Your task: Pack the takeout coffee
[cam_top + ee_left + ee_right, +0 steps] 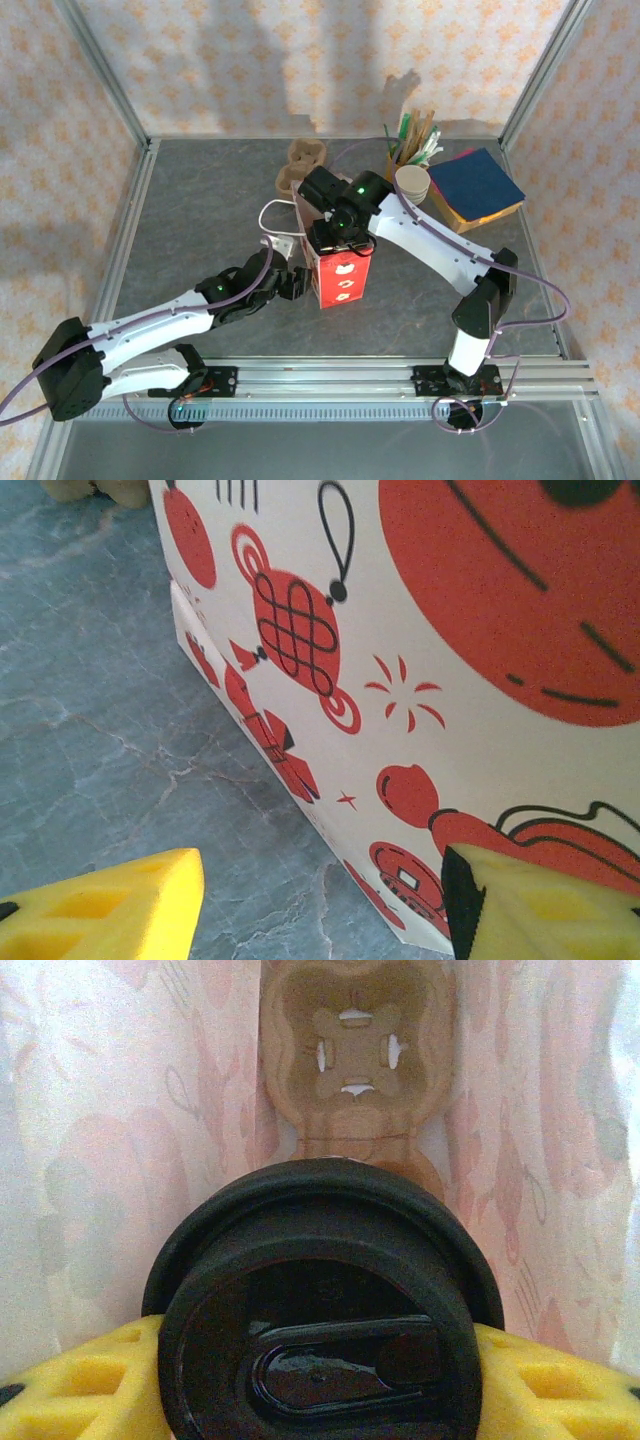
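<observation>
1. We see the cup, black with a round black lid, clamped in the right claw. One yellow finger presses its left side and the other its right.
2. The lid faces the wrist camera, and the cup sits centred in the grip, low between the pads.
3. The cup is inside the bag. Thin white walls with the print showing through surround it on both sides.
4. Past the cup, at the bag's bottom, lies a brown carrier. We can't tell whether the cup touches it.
5. From above, the right claw points down into the open top of the upright red bag, mid-table.
6. The left claw sits low at the bag's left side.
7. In the left wrist view, the left claw has its jaws apart and grips nothing. One finger is over bare table, and the other is in front of the bag's lower edge. We can't tell whether it touches.
8. The bag's white cord handle loops out left of the bag top.
9. A brown pulp piece lies behind the bag.
10. At back right are a cup stack, a holder of sticks and coloured napkins, all well apart from the bag.
</observation>
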### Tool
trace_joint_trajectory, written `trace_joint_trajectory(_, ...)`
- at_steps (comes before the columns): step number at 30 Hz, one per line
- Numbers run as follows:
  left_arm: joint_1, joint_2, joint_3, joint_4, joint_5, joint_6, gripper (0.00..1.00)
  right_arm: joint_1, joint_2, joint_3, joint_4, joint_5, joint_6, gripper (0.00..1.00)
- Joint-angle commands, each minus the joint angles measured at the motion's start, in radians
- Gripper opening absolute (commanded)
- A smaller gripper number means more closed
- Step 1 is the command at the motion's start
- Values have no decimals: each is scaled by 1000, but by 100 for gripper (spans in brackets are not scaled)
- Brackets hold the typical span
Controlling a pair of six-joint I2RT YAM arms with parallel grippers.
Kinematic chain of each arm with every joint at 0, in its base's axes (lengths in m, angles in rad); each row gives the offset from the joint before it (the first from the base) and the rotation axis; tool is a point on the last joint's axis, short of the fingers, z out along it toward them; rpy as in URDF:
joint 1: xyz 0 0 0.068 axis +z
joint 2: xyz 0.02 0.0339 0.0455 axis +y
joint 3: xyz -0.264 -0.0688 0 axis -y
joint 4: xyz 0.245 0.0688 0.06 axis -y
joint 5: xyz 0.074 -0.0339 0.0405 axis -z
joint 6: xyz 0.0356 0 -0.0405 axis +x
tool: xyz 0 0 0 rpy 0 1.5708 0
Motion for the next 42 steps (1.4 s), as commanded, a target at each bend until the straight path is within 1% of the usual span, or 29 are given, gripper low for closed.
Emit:
trace_joint_trajectory(1,-5,-36,39,-36,-67,33,67,5,-11,-12,-14,13,-14,47)
trace_joint_trajectory(6,-5,-46,53,-57,-71,51,67,5,-10,-12,-15,7,-20,47)
trace_joint_trajectory(11,-5,-65,24,-21,-61,58,67,5,-13,-24,-15,6,-25,47)
trace_joint_trajectory(16,-5,-67,24,-21,-65,61,67,2,-17,-31,-15,7,-27,47)
trace_joint_trajectory(28,-5,-52,27,-14,-61,61,67,-30,-17,-58,-14,8,-57,47)
trace_joint_trajectory(32,-5,-49,26,-9,-62,58,67,-38,-2,-34,-14,0,-72,47)
trace_joint_trajectory(38,-5,-40,31,-10,-62,57,67,-39,11,47,-13,-4,-89,47)
trace_joint_trajectory(42,-5,-31,33,-11,-64,59,67,-44,-1,29,-14,-42,-108,47)
